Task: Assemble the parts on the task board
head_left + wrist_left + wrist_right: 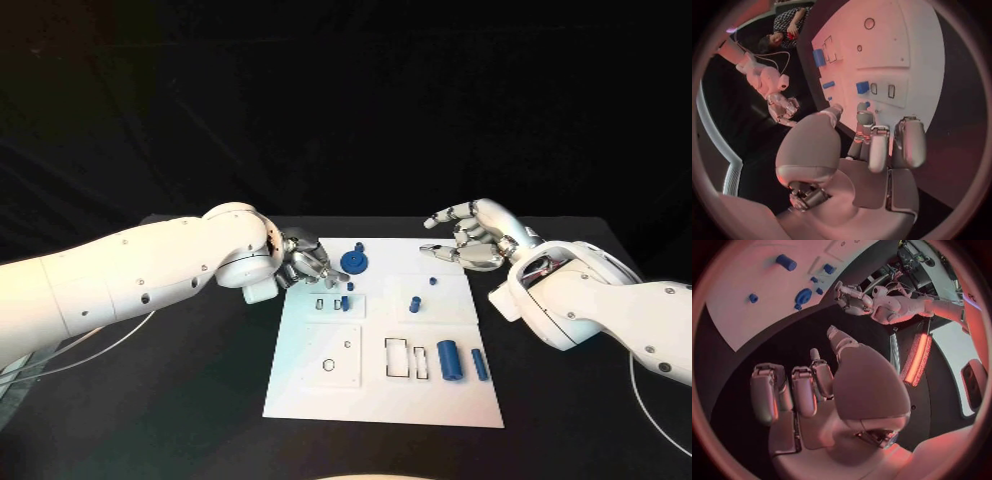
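Note:
The white task board (378, 395) lies in the middle of the black table. On it are a round blue part (358, 262), a small blue piece (348, 300), two short blue pegs (415, 303) and two blue cylinders (449, 360) near its right edge. My left hand (303, 262) hovers at the board's upper left edge, just left of the round part, with its fingers (877, 147) apart and nothing in them. My right hand (469, 238) hangs over the board's far right corner, loosely spread and holding nothing. The right wrist view shows the round part (804, 295) and a cylinder (786, 262) on the board (748, 320).
Rectangular and round slots (395, 357) are cut into the near half of the board. Black table (188, 400) surrounds the board on both sides. A thin cable (87, 350) runs along the table under my left arm.

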Controlling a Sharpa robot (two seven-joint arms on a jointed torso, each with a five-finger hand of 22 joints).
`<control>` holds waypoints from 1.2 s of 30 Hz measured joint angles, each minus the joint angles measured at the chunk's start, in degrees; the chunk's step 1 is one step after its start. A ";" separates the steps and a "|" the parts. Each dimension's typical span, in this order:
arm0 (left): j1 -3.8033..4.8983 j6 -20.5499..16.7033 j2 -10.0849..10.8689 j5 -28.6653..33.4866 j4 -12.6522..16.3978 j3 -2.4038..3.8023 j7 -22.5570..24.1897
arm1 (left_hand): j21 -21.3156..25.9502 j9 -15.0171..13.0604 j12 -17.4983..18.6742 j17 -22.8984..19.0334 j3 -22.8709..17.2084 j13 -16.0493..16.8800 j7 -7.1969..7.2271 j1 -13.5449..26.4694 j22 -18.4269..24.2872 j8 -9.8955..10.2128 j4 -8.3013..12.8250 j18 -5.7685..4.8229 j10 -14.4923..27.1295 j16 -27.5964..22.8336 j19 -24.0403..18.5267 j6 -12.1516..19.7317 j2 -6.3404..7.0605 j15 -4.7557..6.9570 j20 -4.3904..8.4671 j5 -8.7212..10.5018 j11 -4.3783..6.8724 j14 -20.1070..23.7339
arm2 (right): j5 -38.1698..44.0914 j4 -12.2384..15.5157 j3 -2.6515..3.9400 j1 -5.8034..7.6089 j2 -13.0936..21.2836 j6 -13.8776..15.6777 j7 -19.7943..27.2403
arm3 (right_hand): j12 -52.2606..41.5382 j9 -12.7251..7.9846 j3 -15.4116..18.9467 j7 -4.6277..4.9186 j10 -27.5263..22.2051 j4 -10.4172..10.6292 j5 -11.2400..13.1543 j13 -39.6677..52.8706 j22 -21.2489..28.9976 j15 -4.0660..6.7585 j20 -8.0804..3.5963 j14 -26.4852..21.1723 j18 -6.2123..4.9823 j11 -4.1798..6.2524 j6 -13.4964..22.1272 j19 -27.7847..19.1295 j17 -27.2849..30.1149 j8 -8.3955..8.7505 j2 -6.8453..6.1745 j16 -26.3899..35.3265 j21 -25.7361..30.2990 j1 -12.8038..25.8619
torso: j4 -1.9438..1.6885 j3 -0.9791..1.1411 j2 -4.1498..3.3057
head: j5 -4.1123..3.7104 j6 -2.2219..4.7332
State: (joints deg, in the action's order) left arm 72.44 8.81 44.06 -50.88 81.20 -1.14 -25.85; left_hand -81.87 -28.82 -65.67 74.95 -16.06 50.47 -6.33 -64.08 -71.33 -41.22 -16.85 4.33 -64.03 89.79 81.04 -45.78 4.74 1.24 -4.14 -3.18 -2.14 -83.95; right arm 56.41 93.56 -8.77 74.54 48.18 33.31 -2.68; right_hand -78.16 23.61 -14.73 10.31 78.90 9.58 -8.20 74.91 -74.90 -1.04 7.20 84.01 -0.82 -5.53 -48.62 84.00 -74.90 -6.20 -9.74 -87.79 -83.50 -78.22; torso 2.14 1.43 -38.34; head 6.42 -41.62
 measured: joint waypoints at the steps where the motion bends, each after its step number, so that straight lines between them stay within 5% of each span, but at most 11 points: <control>1: 0.13 0.39 -0.40 -0.61 -0.28 -0.13 -0.38 | 0.00 -0.13 0.00 0.00 0.28 0.09 0.14 0.28 -0.05 0.00 0.04 0.00 0.00 0.00 0.05 0.14 0.01 0.00 0.05 0.00 0.00 0.00 | -0.11 -0.02 0.00 0.01 0.00 -0.07 -0.02 | 0.00 0.00 0.00 0.00 0.00 0.00 0.00 0.00 0.00 0.00 0.00 0.00 0.00 0.00 0.00 0.00 0.00 0.00 0.00 0.00 0.00 0.00 | 0.00 0.02 0.00 | 0.05 -0.03; 17: 0.94 4.72 -5.30 -5.51 -3.72 -1.81 -3.41 | -0.21 -0.84 -0.39 -0.01 2.14 0.82 0.21 1.85 -0.45 -0.27 0.02 0.00 -0.20 0.00 0.04 0.21 -0.37 -0.01 0.05 0.00 0.19 0.00 | -0.74 -0.61 -0.01 0.12 -0.07 -1.01 -0.47 | 0.00 0.01 -0.16 0.21 0.01 0.16 -0.24 0.00 -0.04 0.01 0.00 0.01 0.00 0.00 -0.23 0.00 -0.04 -0.22 0.00 0.00 0.00 0.00 | 0.18 0.01 -0.10 | -0.04 -0.43; 36: 0.95 7.22 -7.57 -6.29 -6.08 -2.53 -4.00 | -0.20 -1.43 -0.39 -0.02 2.30 0.69 0.21 1.52 -0.76 -0.49 0.17 0.02 -0.19 0.00 0.04 0.21 -1.15 0.19 0.05 0.00 0.19 -0.20 | -0.78 -0.73 -0.01 0.18 -0.08 -1.39 -0.82 | 0.00 0.01 -0.16 0.21 0.01 0.15 -0.24 -0.01 -0.03 0.01 0.00 0.01 0.00 0.00 -0.22 0.00 -0.03 -0.22 0.00 0.00 0.00 0.00 | 0.06 -0.06 -0.13 | -0.36 -0.95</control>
State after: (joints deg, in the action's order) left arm 73.39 16.03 36.49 -57.16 75.12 -3.67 -29.85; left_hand -82.08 -30.25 -66.06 74.93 -13.76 51.16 -6.12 -62.56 -72.10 -41.71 -16.68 4.34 -64.22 89.79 81.08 -45.58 3.59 1.43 -4.09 -3.18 -1.95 -84.15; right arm 55.64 92.83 -8.78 74.72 48.10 31.92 -3.50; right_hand -78.16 23.62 -14.89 10.52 78.91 9.73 -8.43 74.90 -74.93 -1.03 7.19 84.02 -0.82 -5.53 -48.85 84.01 -74.94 -6.42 -9.74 -87.79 -83.50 -78.21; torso 2.20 1.37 -38.47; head 6.06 -42.57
